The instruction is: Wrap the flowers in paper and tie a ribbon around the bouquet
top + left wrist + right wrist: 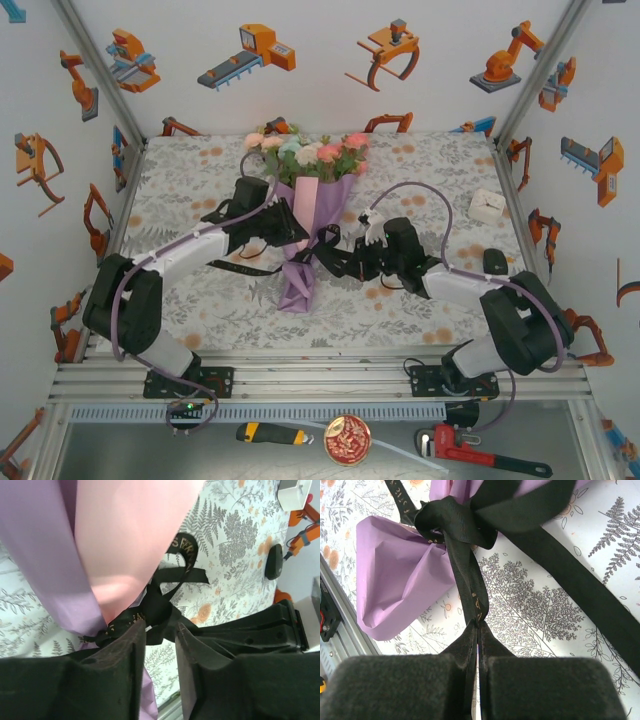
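The bouquet lies mid-table, its pink, cream and blue flowers (305, 150) pointing away from me. Purple paper (316, 205) wraps the stems, and its pale pink inner face (130, 535) shows in the left wrist view. A black ribbon (322, 243) is knotted round the cone's narrow waist; the knot (450, 522) is bunched tight. My right gripper (479, 625) is shut on a ribbon tail (470, 580) that runs taut from the knot, to the right of the cone. My left gripper (160, 627) is open at the cone's left side, with ribbon loops (172, 575) at its fingertips.
A small white box (487, 205) and a black oval object (495, 262) sit on the floral tablecloth at the right. A loose ribbon end (245, 266) trails left under my left arm. On the shelf below the near edge lie a utility knife (270, 432), a round tin (347, 440) and a red wrench (480, 455).
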You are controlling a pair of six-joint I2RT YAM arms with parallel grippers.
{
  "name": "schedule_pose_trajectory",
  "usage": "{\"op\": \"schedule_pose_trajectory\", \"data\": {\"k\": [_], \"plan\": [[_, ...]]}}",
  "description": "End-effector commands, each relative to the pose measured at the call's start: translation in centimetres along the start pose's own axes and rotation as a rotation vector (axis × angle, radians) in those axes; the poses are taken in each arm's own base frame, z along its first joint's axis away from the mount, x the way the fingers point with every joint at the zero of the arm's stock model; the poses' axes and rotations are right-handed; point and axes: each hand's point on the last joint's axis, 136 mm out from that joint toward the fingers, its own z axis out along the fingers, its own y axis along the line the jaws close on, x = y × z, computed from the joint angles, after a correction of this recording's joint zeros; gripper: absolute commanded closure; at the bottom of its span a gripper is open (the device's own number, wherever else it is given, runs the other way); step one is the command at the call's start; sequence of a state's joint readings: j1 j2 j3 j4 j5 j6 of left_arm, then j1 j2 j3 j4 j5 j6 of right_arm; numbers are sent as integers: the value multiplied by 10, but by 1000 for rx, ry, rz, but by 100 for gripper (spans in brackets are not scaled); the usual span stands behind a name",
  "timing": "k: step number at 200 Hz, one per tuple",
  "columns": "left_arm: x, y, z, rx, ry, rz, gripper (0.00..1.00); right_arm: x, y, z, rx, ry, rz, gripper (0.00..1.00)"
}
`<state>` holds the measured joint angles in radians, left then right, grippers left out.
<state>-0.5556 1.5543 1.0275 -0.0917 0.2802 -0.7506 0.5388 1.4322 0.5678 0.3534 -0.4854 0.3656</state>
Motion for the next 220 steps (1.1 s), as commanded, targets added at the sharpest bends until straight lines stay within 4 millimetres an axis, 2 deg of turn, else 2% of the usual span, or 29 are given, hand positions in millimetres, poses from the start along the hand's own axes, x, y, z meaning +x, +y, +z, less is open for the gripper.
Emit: {"op": "schedule_pose_trajectory", "data": {"k": [1,22,34,59,76,112,148,196,220], "plan": [[-35,-26,-26,-13,-110,198,64,-18,8,-2,-23,-31,-37,98],[-40,-26,-17,-87,-68,348,67,-19,8,-1,-26,-30,-41,98],[-37,-37,-10,-100,-25,454,70,-17,8,0,-31,-23,-38,98],[-26,-64,14,-89,26,671,70,-12,7,2,-34,-6,-30,98],[-21,-71,35,-105,68,777,70,-11,6,3,-31,-4,-28,98],[-8,-66,73,-122,182,909,66,-11,7,2,-32,1,-34,98],[-7,-43,93,-220,216,991,51,-11,7,3,-34,11,-41,98],[20,-37,110,-146,334,971,51,-12,6,6,-37,15,-40,98],[23,-28,118,-170,361,958,60,-15,7,6,-35,10,-40,98]]}}
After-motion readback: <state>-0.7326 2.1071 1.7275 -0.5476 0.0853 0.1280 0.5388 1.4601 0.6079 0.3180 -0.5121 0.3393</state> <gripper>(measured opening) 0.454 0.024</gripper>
